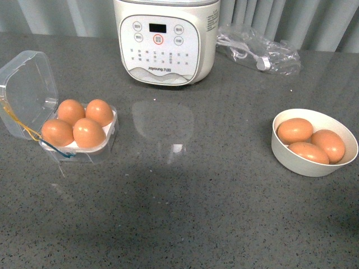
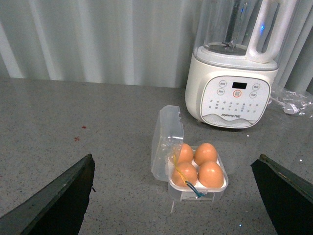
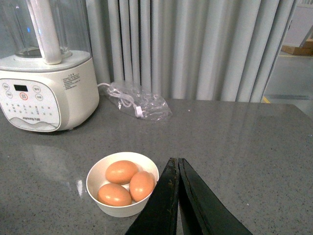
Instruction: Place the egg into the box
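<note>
A small square box [image 1: 78,137] of clear plastic sits open on the left of a grey speckled counter [image 1: 185,218], whose polished stone throws back a pale glare. All four round slots are filled with smooth orange-brown eggs. The egg [image 1: 88,133] in the near slot towards the counter's middle touches its neighbours. The hinged lid [image 1: 28,89] leans back on the far left side. A yellow elastic band [image 1: 19,124] trails across the hinge, and a blue band [image 1: 58,150] runs along the front edge.

Well apart on the right, a round, matt white bowl [image 1: 336,162] holds three more eggs [image 1: 294,130] nestled together.

At the back stands a glossy white blender [image 1: 165,42] with a button panel and a clear jug. Beside it lies a crinkled clear plastic bag [image 1: 261,50] with a white cable inside. Pleated grey curtains [image 3: 195,49] hang behind.

The left claw [image 2: 174,157] is above the counter with its dark fingers spread wide, framing the box and gripping nothing. The right claw [image 3: 177,161] is pressed together and empty, just beside the bowl in its wrist view.
</note>
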Tool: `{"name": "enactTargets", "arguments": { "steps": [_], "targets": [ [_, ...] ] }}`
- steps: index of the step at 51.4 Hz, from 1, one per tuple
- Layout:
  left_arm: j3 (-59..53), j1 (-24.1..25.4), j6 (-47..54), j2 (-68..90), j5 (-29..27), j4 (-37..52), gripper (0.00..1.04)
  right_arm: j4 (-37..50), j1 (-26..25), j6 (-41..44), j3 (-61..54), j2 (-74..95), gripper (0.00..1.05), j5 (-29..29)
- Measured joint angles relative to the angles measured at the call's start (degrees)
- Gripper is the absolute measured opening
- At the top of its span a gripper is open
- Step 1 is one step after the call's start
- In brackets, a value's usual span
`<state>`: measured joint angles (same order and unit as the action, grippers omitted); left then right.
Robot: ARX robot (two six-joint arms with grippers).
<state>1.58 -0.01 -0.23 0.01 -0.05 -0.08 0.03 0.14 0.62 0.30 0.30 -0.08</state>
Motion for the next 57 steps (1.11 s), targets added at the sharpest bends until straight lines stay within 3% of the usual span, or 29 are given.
{"name": "enactTargets", "arguments": {
  "steps": [11, 19, 21, 23, 29, 35, 46, 57],
  "targets": [
    [0.0, 0.0, 0.0, 0.0, 0.0, 0.0, 0.98, 0.0, 0.0, 0.0, 0.0, 0.0, 0.05, 0.0],
    [0.1, -0.3, -0.4, 0.2, -1.0, -0.2, 0.98, 0.0, 0.0, 0.0, 0.0, 0.0, 0.30, 0.0],
    [1.2, -2.4, -4.7, 3.4, -10.6, -3.1, 0.98, 0.0, 0.0, 0.0, 0.0, 0.0, 0.39, 0.0],
    [1.8, -1.9, -8.7, 10.2, -18.1, 0.0, 0.98, 0.0, 0.0, 0.0, 0.0, 0.0, 0.48, 0.0],
    [7.2, 9.0, -17.8, 35.8, -21.6, 18.0, 0.98, 0.0, 0.0, 0.0, 0.0, 0.0, 0.73, 0.0],
    [18.6, 14.7, -23.1, 59.7, -24.1, 26.6, 0.98, 0.0, 0.0, 0.0, 0.0, -0.1, 0.99, 0.0],
    [31.9, 16.3, -26.0, 82.4, -24.2, 26.8, 0.98, 0.0, -0.1, 0.0, 0.0, -0.1, 0.97, 0.0],
    [41.1, 12.5, -26.9, 93.9, -21.8, 21.1, 0.98, 0.0, 0.0, 0.0, 0.0, -0.1, 0.97, 0.0]
  ]
}}
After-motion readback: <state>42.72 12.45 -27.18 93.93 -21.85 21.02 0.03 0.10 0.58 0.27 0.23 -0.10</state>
